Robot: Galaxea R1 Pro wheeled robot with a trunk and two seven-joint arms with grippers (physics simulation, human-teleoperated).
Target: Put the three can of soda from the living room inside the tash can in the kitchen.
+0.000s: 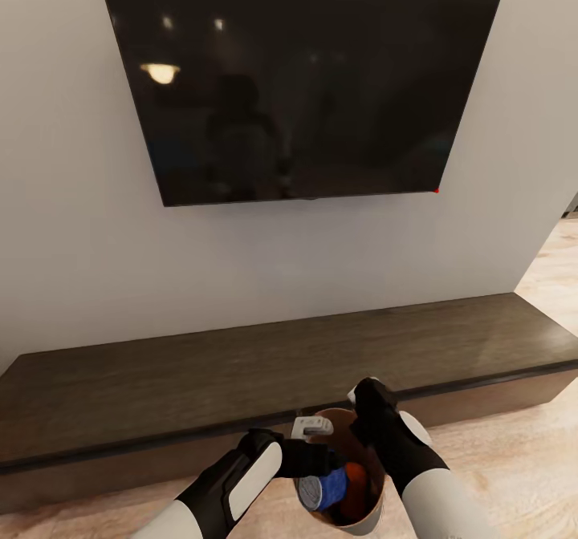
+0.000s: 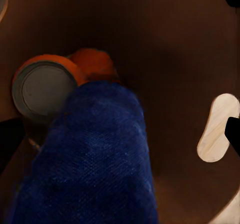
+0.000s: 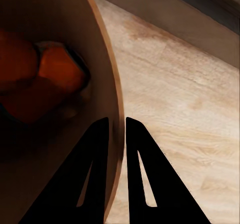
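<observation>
The tash can (image 1: 341,436) hangs in front of me, over the floor of the living room, its tan inside facing up. My right gripper (image 1: 363,431) is shut on its rim; the right wrist view has one of the black fingers (image 3: 95,169) on each side of the bin wall (image 3: 95,49). A blue can of soda (image 1: 325,489) lies inside on orange cans (image 1: 353,492). My left gripper (image 1: 321,460) reaches into the bin and stands open, wide around the blue can (image 2: 95,154). Behind it lie an orange can with a grey top (image 2: 42,84) and a second orange one (image 2: 92,64).
A long low dark-wood cabinet (image 1: 241,370) runs along the wall just ahead of the bin. Above it hangs a black wall-mounted TV (image 1: 297,82). Light wood floor (image 1: 514,435) lies under the bin and continues past the wall's right end (image 1: 554,266).
</observation>
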